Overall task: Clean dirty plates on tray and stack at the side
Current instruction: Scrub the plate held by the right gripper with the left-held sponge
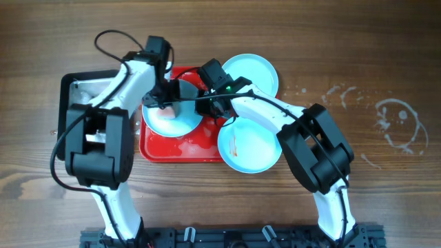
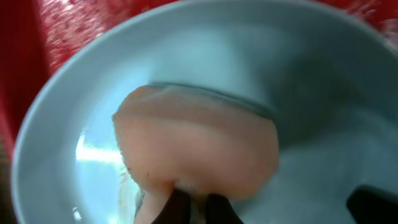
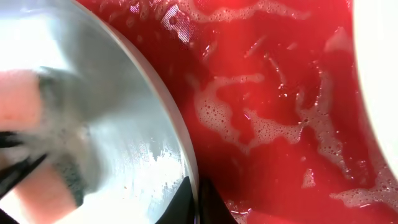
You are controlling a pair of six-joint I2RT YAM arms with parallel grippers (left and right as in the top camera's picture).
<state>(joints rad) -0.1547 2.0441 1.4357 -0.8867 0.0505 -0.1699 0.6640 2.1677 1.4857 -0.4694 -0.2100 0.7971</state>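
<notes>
A light-cyan plate (image 1: 176,120) lies tilted on the red tray (image 1: 179,148). My left gripper (image 1: 163,98) is shut on a pink sponge (image 2: 196,146) that presses on the inside of this plate (image 2: 323,93). My right gripper (image 1: 210,105) is shut on the plate's right rim (image 3: 186,155), one finger on each side. Soapy foam streaks the wet tray (image 3: 280,93). A second plate (image 1: 251,72) lies at the tray's far right corner. The third plate (image 1: 249,145), marked with an orange smear, overlaps the tray's right edge.
A black-rimmed metal tray (image 1: 76,86) sits left of the red tray, partly under my left arm. White dried marks (image 1: 396,124) spot the wooden table at the right. Both arms cross over the red tray.
</notes>
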